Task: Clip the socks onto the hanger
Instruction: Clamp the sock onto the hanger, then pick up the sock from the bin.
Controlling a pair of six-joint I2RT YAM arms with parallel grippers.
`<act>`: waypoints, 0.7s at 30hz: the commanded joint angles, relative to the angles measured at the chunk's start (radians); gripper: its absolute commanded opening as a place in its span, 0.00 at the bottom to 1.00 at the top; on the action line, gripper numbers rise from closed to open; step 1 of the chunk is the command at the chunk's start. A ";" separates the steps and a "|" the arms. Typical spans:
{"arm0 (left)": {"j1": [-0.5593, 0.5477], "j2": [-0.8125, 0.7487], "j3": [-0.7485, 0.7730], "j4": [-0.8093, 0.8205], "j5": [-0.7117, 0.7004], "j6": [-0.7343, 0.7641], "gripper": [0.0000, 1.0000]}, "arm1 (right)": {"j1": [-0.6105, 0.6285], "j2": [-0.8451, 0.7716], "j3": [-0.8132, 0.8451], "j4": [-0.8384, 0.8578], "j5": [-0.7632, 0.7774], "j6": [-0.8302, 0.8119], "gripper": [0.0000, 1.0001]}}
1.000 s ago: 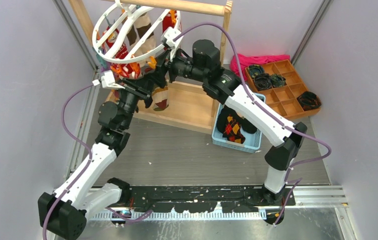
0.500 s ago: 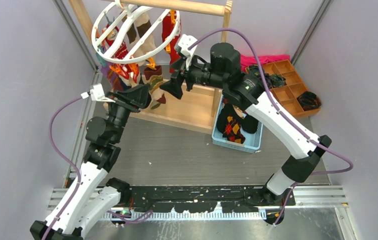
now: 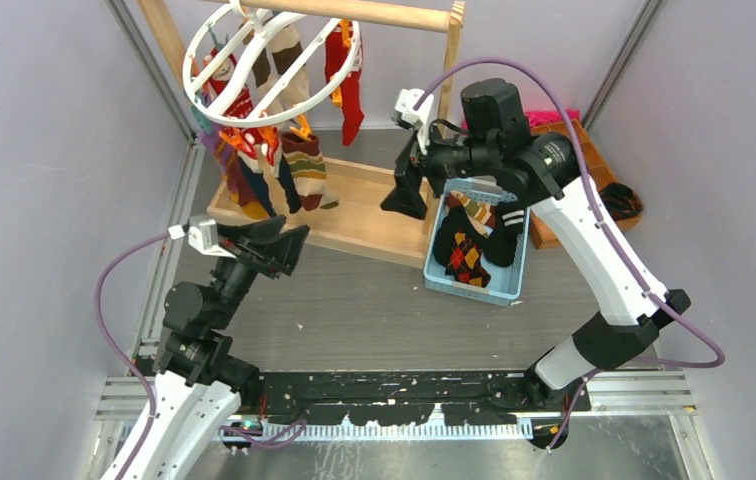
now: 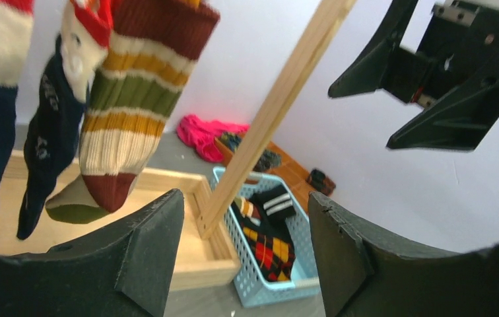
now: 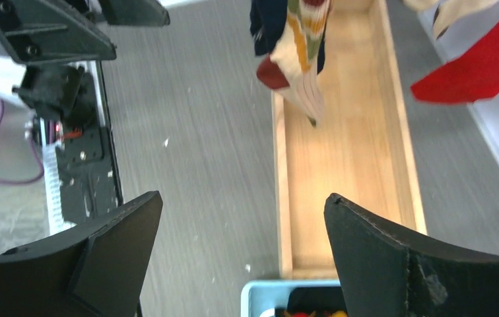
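Grey table (image 3: 374, 305): blue basket (image 3: 476, 294) holds patterned socks (image 3: 466, 258); left fingers (image 4: 148, 244), right fingers (image 5: 115, 244) spread apart, empty.

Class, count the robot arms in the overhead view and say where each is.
2. The left arm rises from the near-left corner, fingers open near the wooden tray; the right arm arches from the near-right, fingers open beside the blue basket.

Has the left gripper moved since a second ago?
Yes. The left gripper has pulled back from the white clip hanger toward the bottom of the top view. It is now open and empty on the near side of the wooden rack base.
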 commanded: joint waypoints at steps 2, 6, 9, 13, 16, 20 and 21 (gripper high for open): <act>0.005 -0.035 -0.101 0.042 0.170 0.018 0.73 | -0.086 -0.117 -0.057 -0.237 -0.039 -0.093 1.00; 0.005 -0.052 -0.195 0.101 0.205 -0.040 0.79 | -0.195 -0.230 -0.200 -0.278 0.017 -0.171 1.00; 0.005 -0.062 -0.238 0.139 0.205 -0.083 0.82 | -0.251 -0.278 -0.283 -0.315 0.077 -0.226 1.00; 0.005 -0.072 -0.251 0.108 0.224 -0.094 0.83 | -0.345 -0.296 -0.365 -0.354 0.100 -0.232 1.00; 0.005 -0.079 -0.243 0.051 0.241 -0.083 0.83 | -0.465 -0.290 -0.470 -0.305 0.017 -0.175 1.00; 0.005 -0.105 -0.260 0.025 0.234 -0.077 0.83 | -0.630 -0.339 -0.762 0.009 -0.137 -0.015 1.00; 0.005 -0.111 -0.269 0.039 0.225 -0.081 0.83 | -0.662 -0.352 -0.812 0.125 -0.147 0.039 1.00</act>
